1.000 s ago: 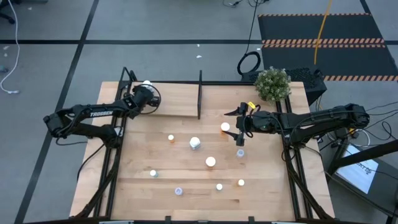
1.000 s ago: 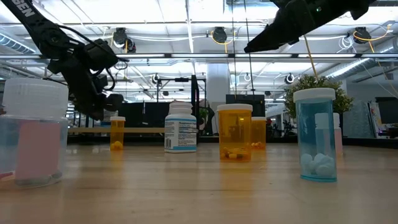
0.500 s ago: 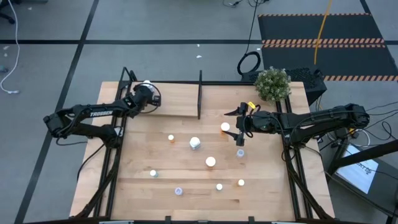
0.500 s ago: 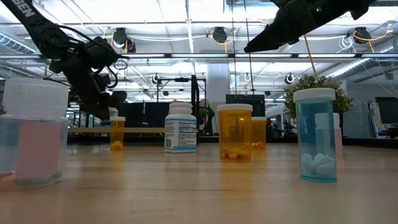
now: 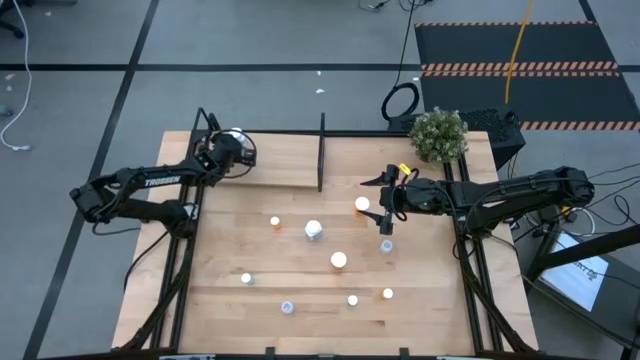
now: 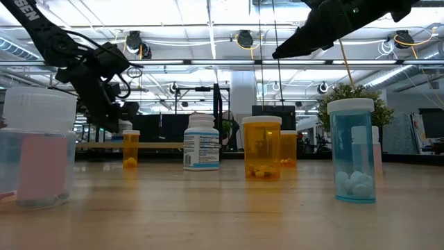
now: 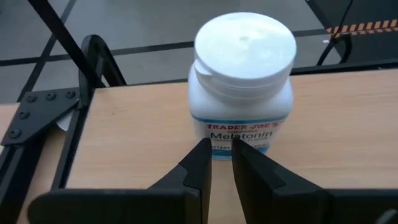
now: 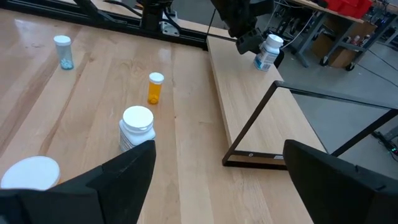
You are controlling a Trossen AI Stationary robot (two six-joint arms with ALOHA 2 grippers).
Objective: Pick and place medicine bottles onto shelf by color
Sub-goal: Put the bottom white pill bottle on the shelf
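Note:
A white medicine bottle (image 7: pixel 241 81) with a blue-printed label stands upright on its base on the light-wood shelf (image 5: pixel 285 160), near the shelf's far left corner (image 5: pixel 237 132). My left gripper (image 7: pixel 221 149) is shut, with its fingertips low in front of the bottle's label. My right gripper (image 8: pixel 221 155) is open and empty above the table (image 5: pixel 388 215), between an orange bottle (image 5: pixel 362 204) and a pale blue bottle (image 5: pixel 386 245). Several more bottles stand on the tabletop. My left gripper's shut fingertips (image 7: pixel 202 152) stand against the lower part of the bottle's label side (image 7: pixel 239 146), coming nearly level along the shelf from the near left. I cannot tell whether they touch it. The bottle stands upright on the plank.
A black upright frame stands at the shelf's right end. A small orange bottle (image 5: pixel 275 221), a white bottle (image 5: pixel 314 230) and a white-capped orange bottle (image 5: pixel 339 260) stand mid-table. Others stand nearer the front edge (image 5: pixel 287 306). A potted plant (image 5: pixel 438 133) stands at the far right.
My left gripper has gone a little toward the table's far left, along the shelf and up to the white bottle. The bottle stays where it was.

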